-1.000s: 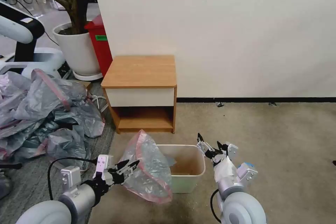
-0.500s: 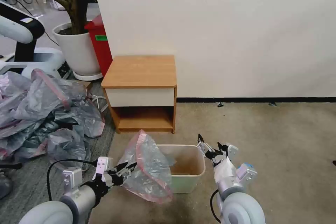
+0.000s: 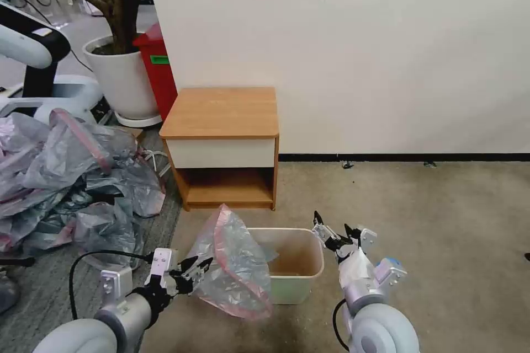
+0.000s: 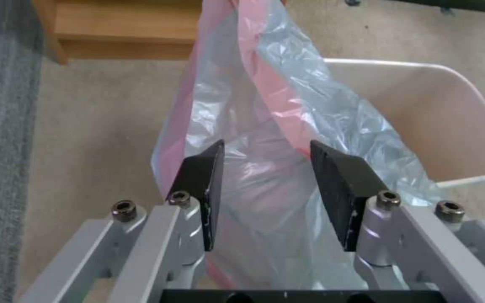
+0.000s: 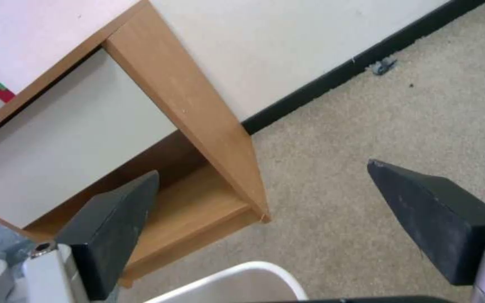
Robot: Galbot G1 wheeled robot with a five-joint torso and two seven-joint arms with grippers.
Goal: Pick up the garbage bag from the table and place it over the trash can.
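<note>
The left gripper (image 4: 265,193), jaws parted and no longer pinching, is still close to the bag (image 3: 234,265), which now drapes unheld over the can's (image 3: 292,270) near-left rim (only partly fitted, it seems). The right gripper (image 3: 333,233) hovers open beside the right rim. No writing is readable.

Garbage bag (image 3: 234,265): translucent grey plastic, pink rim band. Trash can (image 3: 298,265): cream, brownish staining inside. Bench (image 3: 223,113): light-brown wood top and sides, white drawer front. Carpet (image 3: 430,215): speckled beige; grey strip at lower left of frame. Heap of bags (image 3: 66,176), left of frame: grey with pink bands. Left pincer (image 4: 265,185) and right pincer (image 5: 265,210): black pads, silver links
</note>
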